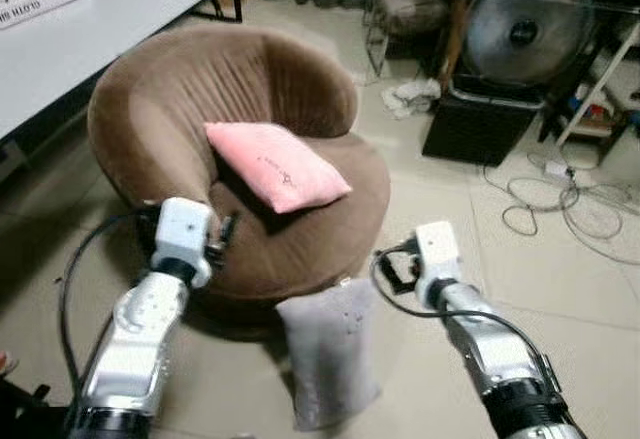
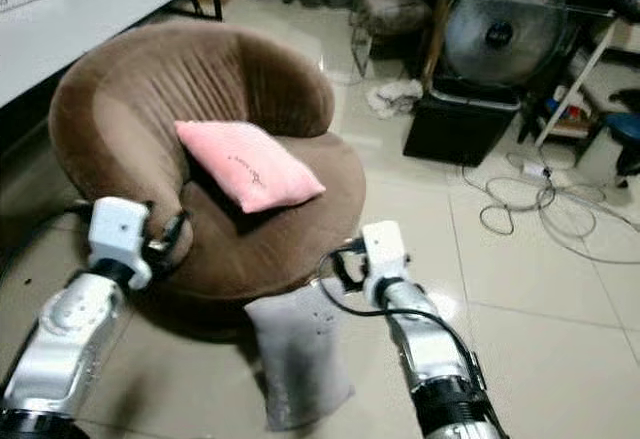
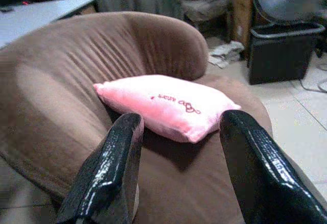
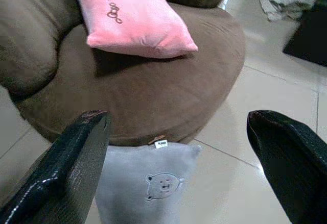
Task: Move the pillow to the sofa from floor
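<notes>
A grey pillow (image 1: 328,359) with a small bear print lies on the floor, its top leaning against the front of the round brown sofa (image 1: 300,249). A pink pillow (image 1: 275,166) rests on the sofa seat. My left gripper (image 3: 179,168) is open at the sofa's left front edge, facing the pink pillow (image 3: 166,105). My right gripper (image 4: 179,168) is open just above and to the right of the grey pillow (image 4: 148,183), with nothing between its fingers.
A white table (image 1: 90,29) stands at the back left. A fan (image 1: 525,29) on a black box (image 1: 478,124) sits at the back right, with cables (image 1: 560,204) trailing over the tiled floor. A crumpled cloth (image 1: 412,97) lies behind the sofa.
</notes>
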